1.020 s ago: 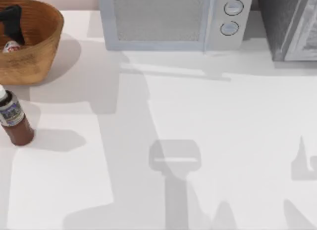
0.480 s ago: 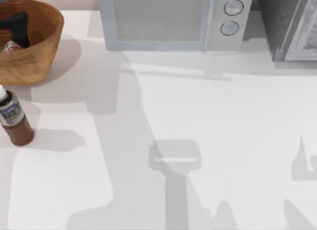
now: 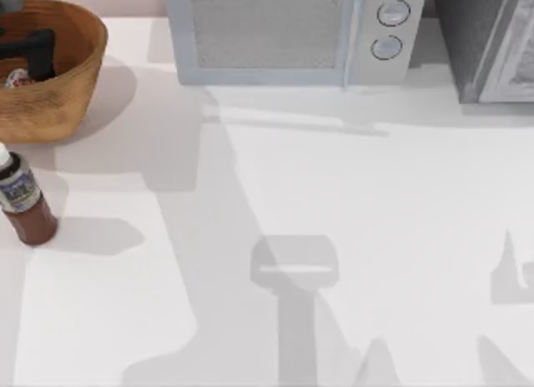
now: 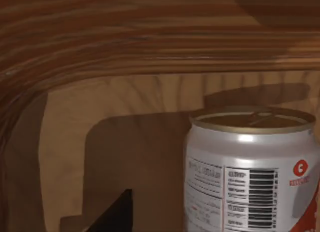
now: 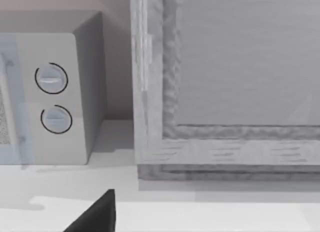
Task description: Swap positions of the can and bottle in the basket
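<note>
The left pincer (image 3: pixel 33 53) hangs inside the basket (image 3: pixel 71 95) beside the can (image 4: pixel 252 172), its spread unclear, and that light, smooth can looks best gripped around its middle, while the bottle (image 3: pixel 23 202) stands on the bench

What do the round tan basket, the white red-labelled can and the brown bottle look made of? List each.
Round tan-orange basket: woven wicker by its ribbed walls, matte.
White cylindrical can with red label: probably metal, given the glossy highlight and the dull gold rimmed top.
Dark reddish-brown bottle: glass or plastic, unclear; white cap, blue-and-white label.
</note>
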Motion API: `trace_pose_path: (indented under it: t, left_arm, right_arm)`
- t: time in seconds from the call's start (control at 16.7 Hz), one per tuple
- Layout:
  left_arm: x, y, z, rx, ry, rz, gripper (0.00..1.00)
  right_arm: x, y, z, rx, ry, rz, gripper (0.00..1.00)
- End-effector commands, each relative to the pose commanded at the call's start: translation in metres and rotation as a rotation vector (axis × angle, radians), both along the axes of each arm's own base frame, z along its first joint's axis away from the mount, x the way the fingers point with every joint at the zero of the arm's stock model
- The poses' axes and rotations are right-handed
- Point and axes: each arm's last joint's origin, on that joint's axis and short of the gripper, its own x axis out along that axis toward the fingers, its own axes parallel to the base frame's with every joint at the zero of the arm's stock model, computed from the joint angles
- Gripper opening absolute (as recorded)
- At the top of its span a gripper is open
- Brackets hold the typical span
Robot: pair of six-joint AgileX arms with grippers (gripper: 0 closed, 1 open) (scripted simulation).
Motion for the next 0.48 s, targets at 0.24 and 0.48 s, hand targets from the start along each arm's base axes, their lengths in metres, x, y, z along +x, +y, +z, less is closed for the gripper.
trace_pose_path:
  t: [0.24, 0.48]
  left_arm:
    - [0.0000, 0.0000, 0.0000, 0.000, 0.000, 0.000, 0.70]
    - [0.0000, 0.0000, 0.0000, 0.000, 0.000, 0.000, 0.40]
  right_arm:
    - [0.0000, 0.0000, 0.0000, 0.000, 0.000, 0.000, 1.00]
    - [0.0000, 0.0000, 0.0000, 0.000, 0.000, 0.000, 1.00]
